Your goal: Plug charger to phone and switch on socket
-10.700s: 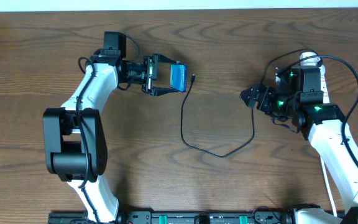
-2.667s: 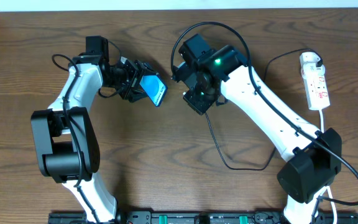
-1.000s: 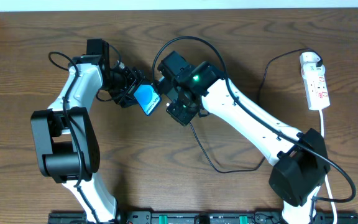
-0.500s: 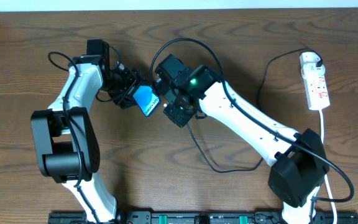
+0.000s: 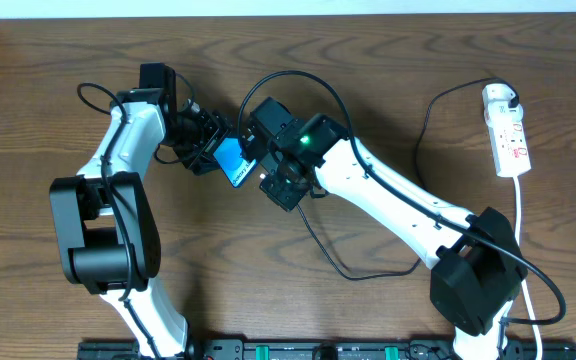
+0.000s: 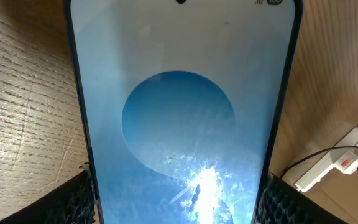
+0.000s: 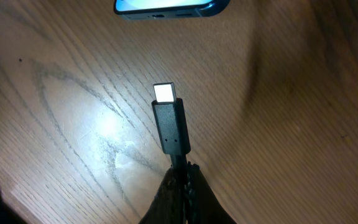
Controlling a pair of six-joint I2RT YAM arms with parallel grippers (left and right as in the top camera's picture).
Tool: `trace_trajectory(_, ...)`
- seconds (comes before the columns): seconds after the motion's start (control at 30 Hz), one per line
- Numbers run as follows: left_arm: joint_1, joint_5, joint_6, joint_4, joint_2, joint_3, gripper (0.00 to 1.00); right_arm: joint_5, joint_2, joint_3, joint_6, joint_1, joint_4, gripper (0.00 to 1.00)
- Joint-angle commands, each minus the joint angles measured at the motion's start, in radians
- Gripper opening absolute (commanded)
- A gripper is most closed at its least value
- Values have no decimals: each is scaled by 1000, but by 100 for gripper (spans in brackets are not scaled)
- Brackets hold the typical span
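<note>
The left tool [image 5: 218,156] is clamped on the phone [image 6: 179,112], with one pad on each long side. The phone sits tilted, left of the middle of the overhead view, and its screen glows blue. The right tool [image 7: 179,186] is pinched together on the charger [image 7: 170,124], just behind its plug tip. The tip points at the phone's edge, near but not touching. The socket [image 5: 508,130] lies on the counter [image 5: 388,80] at the upper right, well apart.

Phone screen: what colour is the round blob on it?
Blue, on the phone; clearest in the left wrist view.
</note>
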Motion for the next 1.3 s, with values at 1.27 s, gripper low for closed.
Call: trace_trajectory(1.27,3,-201,44,-26,-87,5,56,128,67,-8,305,29,88,1)
